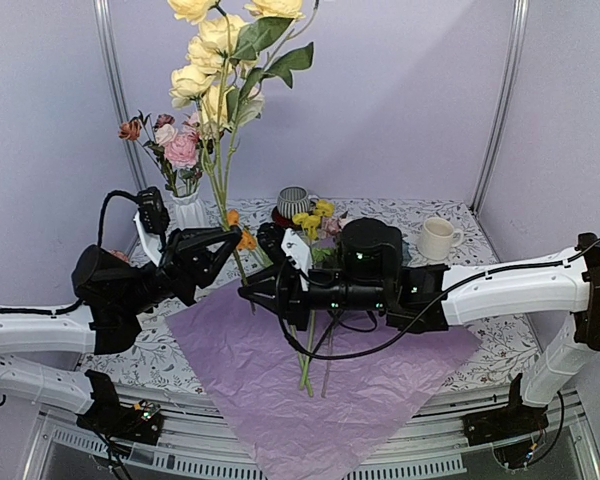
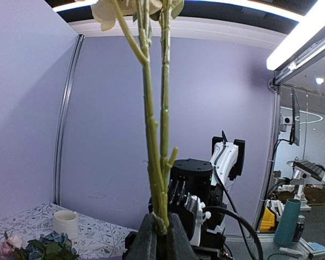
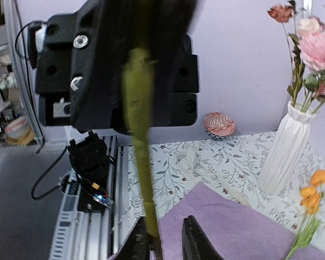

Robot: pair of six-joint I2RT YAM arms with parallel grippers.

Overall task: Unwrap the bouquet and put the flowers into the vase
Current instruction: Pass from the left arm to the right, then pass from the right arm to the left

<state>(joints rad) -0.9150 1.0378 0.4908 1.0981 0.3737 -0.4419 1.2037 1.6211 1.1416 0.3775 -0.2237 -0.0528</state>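
No writing, label, brand, number or sign can be read anywhere in these views.

In the upper left of the top view, at the back of the table, we find the tall ribbed white vase (image 1: 190, 212), with short-stemmed pink flowers (image 1: 178, 148) in it. To its right stands the grey striped mug (image 1: 293, 201), and farther right the cream mug (image 1: 437, 238). The square lilac tissue-paper sheet (image 1: 280, 390) lies in front of them at lower centre, with loose green stems (image 1: 308, 368) on it. The long-stemmed cream roses (image 1: 220, 35) rise just right of the vase.
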